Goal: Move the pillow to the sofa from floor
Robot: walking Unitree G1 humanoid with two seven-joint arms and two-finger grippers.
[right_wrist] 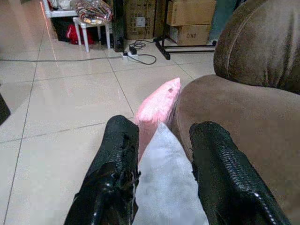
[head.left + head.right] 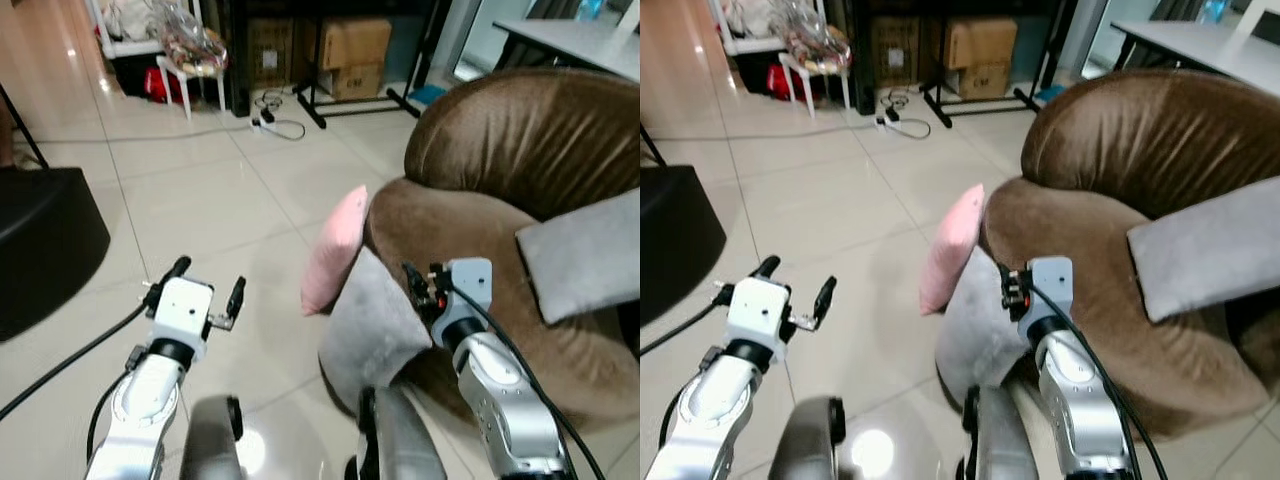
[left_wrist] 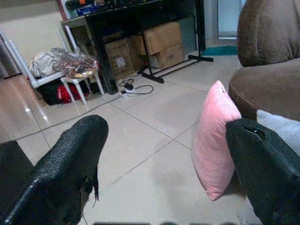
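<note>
Soft pink rectangular pillow (image 2: 335,250) stands on tiled floor (image 2: 220,200), leaning against brown velvet sofa (image 2: 500,200) at 12 o'clock. Left claw (image 2: 208,283) spread; right claw (image 1: 161,154) spread above grey fabric cushion (image 2: 375,325)

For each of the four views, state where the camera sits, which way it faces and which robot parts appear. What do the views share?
Left and right eye: head, looking down at both arms, left gripper, right gripper, brown sofa.
Left wrist: along open fingers toward pink pillow.
Right wrist: along open fingers over grey pillow.
Shared: the pink pillow.
</note>
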